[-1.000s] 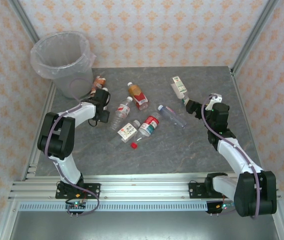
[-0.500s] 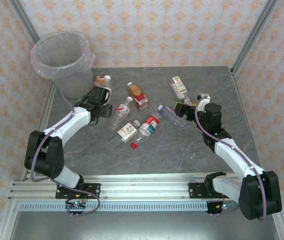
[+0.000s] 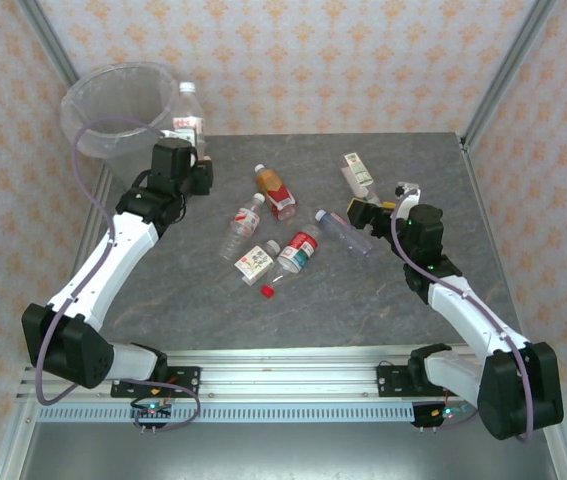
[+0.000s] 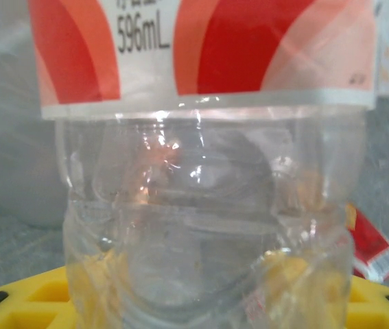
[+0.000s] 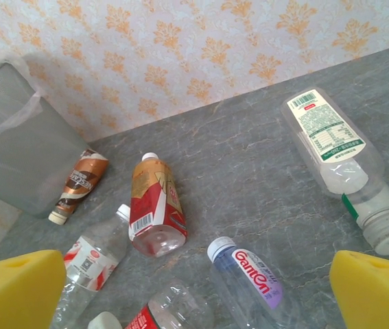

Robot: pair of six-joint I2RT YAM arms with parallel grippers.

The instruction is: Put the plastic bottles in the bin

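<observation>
My left gripper [image 3: 187,152] is shut on a clear plastic bottle with a red and white label [image 3: 187,118] and holds it upright in the air beside the right rim of the bin [image 3: 95,92]. In the left wrist view this bottle [image 4: 208,171] stands between the yellow fingers [image 4: 26,301]. My right gripper [image 3: 361,212] is open over the table, well above a clear bottle with a purple label [image 3: 345,233] [image 5: 254,275]. Several other plastic bottles lie mid-table: an amber one with a red label [image 3: 275,192] [image 5: 154,204], a clear one [image 3: 243,222], and a white and green one [image 3: 357,172] [image 5: 335,147].
A brown coffee bottle [image 5: 81,179] lies next to the bin's wall [image 5: 12,154]. A small red cap [image 3: 267,291] sits on the neck of a clear bottle. Metal frame posts and patterned walls close in the back and sides.
My left gripper closed on the red-labelled bottle and lifted it from the table up to the bin's rim. My right gripper moved left toward the purple-labelled bottle.
</observation>
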